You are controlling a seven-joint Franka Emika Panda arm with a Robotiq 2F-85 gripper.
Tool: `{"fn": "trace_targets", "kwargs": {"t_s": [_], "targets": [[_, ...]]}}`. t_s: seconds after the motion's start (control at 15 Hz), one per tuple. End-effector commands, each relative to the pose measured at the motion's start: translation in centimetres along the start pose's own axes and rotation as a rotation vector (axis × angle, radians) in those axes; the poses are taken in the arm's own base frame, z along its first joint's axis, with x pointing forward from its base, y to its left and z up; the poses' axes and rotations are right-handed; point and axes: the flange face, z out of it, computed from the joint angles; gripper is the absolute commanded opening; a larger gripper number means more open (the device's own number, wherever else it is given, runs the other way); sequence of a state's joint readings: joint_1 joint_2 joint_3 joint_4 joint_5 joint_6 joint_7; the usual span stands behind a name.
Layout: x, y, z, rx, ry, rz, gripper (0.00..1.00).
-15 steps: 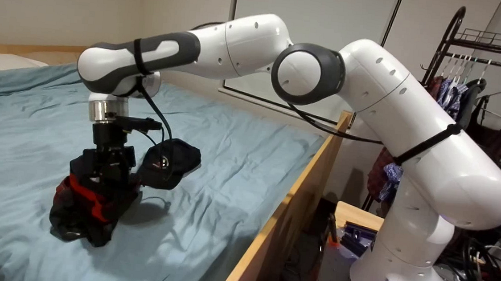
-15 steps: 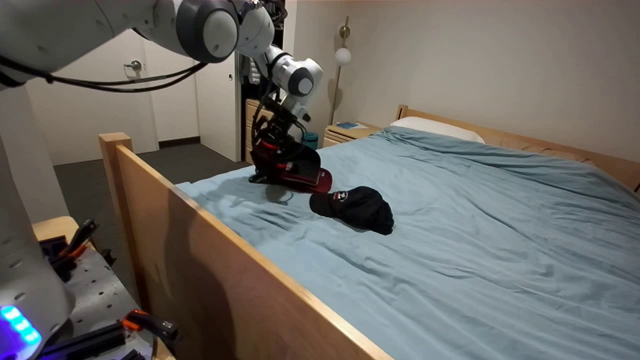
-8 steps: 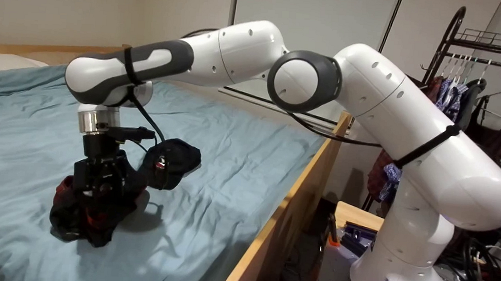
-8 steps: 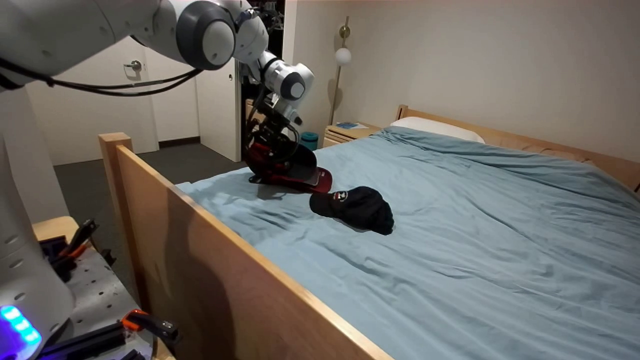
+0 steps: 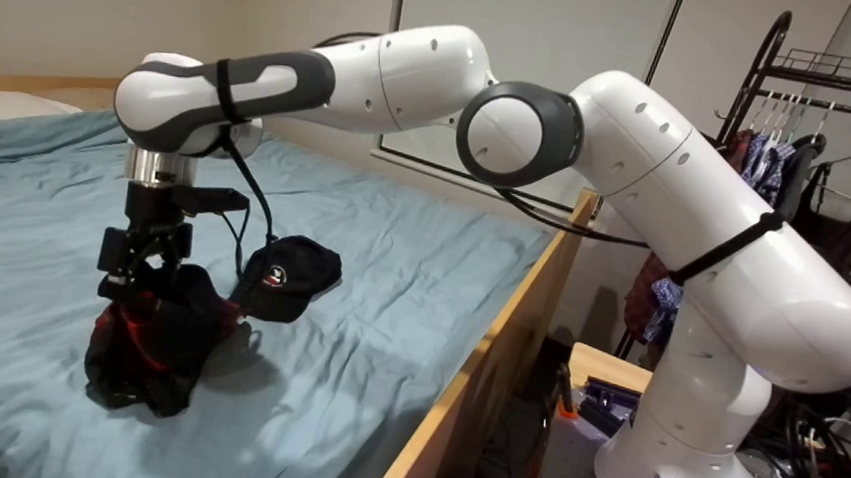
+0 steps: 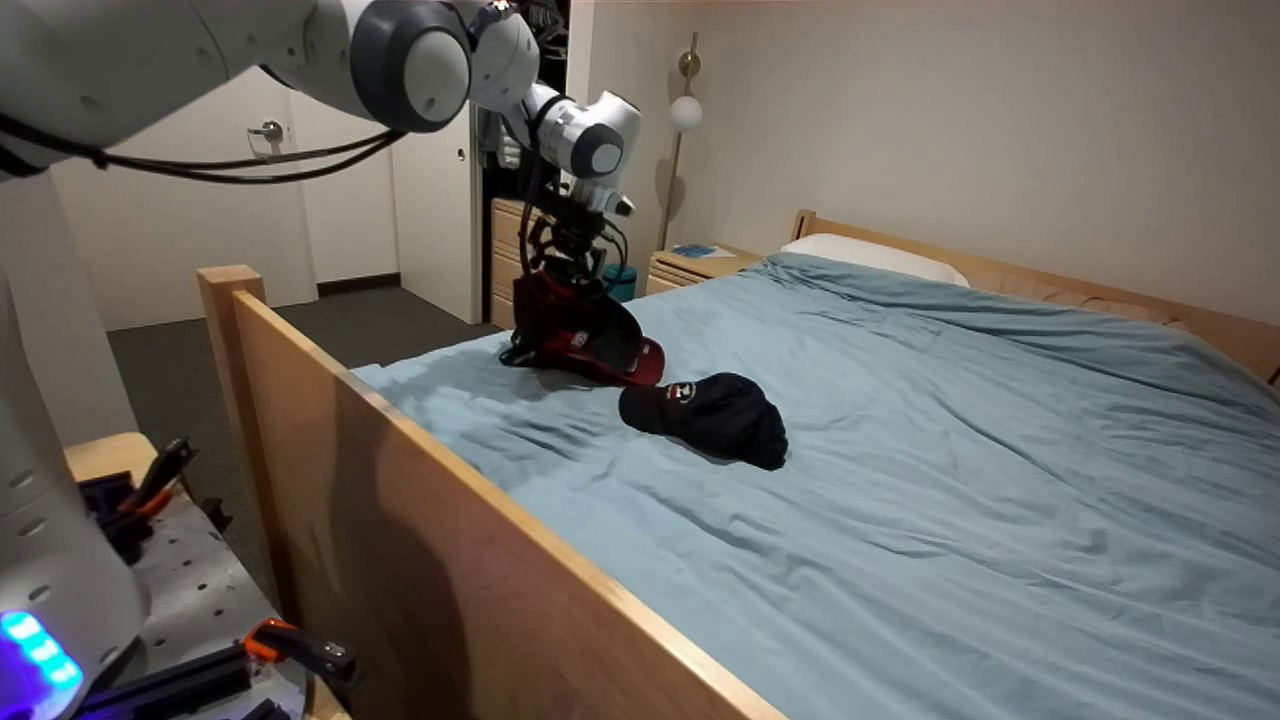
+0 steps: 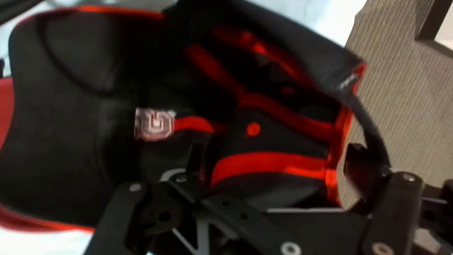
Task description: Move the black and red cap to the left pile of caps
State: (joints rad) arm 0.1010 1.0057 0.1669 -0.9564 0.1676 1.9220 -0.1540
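Snag risk

Black and red cap (image 7: 187,106) is being borne hollow-up, apparently by left pile of caps (image 5: 141,384); claw (image 5: 142,285) has been moved sideways, jaws apart. Drag-off on lifting is being risked by strap-like strip (image 7: 366,124) beside one finger (image 7: 361,163).

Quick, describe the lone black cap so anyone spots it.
On the blue-covered bed, find the heap of black-and-red caps. Beside it lies the black cap, brim toward it. A round emblem and no broad red parts set it apart.
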Motion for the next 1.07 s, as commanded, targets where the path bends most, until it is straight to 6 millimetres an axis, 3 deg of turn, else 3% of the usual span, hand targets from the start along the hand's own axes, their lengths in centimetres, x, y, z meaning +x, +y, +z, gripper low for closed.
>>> {"fn": "trace_targets", "kwargs": {"t_s": [0.0, 0.27, 0.47, 0.73, 1.0], "targets": [[1.0, 0.8, -4.3, 0.028, 0.185, -0.023, 1.0], [1.2, 2.0, -7.3, 0.004, 0.276, 0.013, 1.0], [0.7, 4.4, -9.9, -0.082, 0.309, 0.067, 1.0], [-1.9, 10.8, -14.0, -0.202, 0.314, 0.21, 1.0], [-5.8, 19.8, -17.7, -0.387, 0.317, 0.362, 1.0]]}}
